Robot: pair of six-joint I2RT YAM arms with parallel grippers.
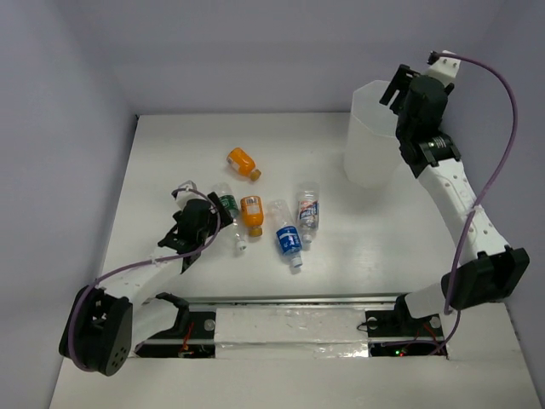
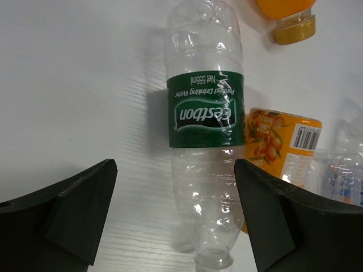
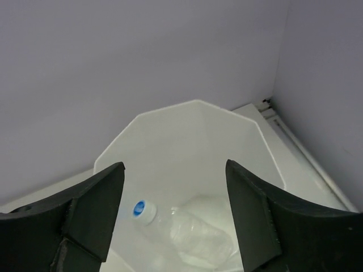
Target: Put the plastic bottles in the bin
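Note:
Several plastic bottles lie on the white table: a clear green-label bottle, two orange bottles, a blue-label bottle and a white-label bottle. My left gripper is open and empty. In the left wrist view its jaws straddle the neck end of the green-label bottle without touching it. My right gripper is open and empty above the translucent white bin. In the right wrist view a clear bottle with a blue-and-white cap lies in the bin.
In the left wrist view an orange bottle lies tight against the green-label bottle's right side, another orange one lies beyond, and the blue-label bottle is at the right edge. Walls enclose the table on the left, back and right.

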